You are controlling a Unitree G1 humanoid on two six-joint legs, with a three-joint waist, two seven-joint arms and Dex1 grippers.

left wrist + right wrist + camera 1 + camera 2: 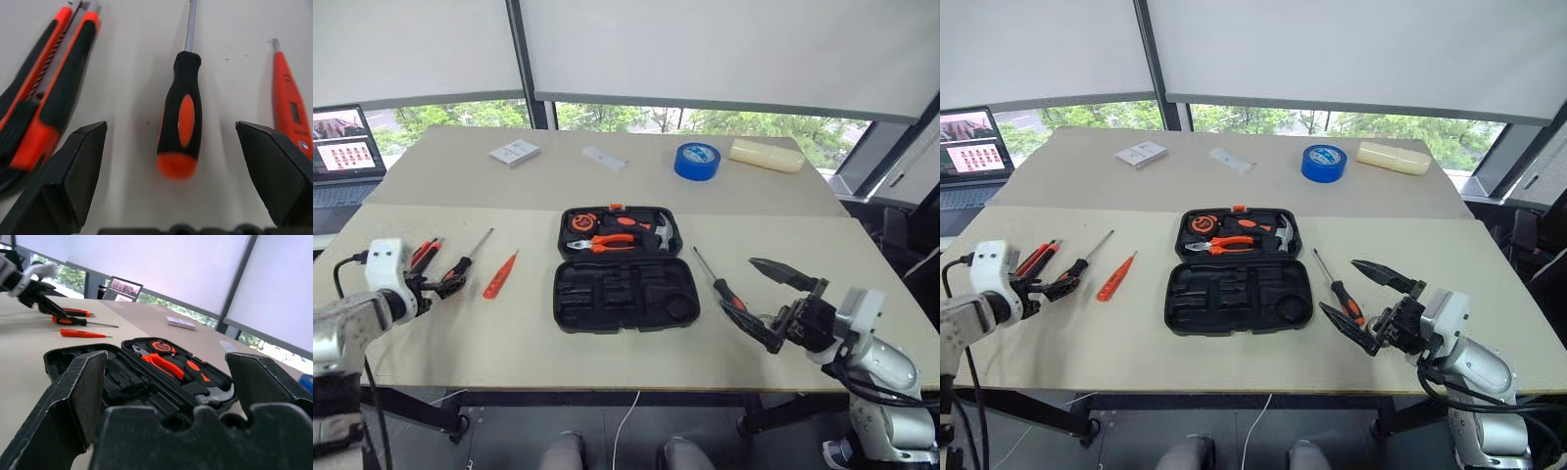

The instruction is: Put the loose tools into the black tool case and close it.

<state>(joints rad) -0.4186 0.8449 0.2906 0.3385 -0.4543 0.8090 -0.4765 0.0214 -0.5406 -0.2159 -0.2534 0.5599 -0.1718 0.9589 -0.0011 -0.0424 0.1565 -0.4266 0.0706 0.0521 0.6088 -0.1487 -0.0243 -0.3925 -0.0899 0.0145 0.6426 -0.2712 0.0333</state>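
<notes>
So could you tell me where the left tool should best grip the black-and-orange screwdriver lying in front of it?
Probably across the thick handle of the screwdriver, coming down from above. It lies flat on the table, its butt end toward the open left tool, with the utility knife and the small orange screwdriver apart on either side.

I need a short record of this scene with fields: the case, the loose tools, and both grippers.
case: black tool case open flat at table centre; pliers and hammer in far half
tools left of case: utility knife, black-and-orange screwdriver, small orange screwdriver
tool right of case: second screwdriver
left gripper: open, over the screwdriver handle, holding nothing
right gripper: open, holding nothing, right of the case
</notes>
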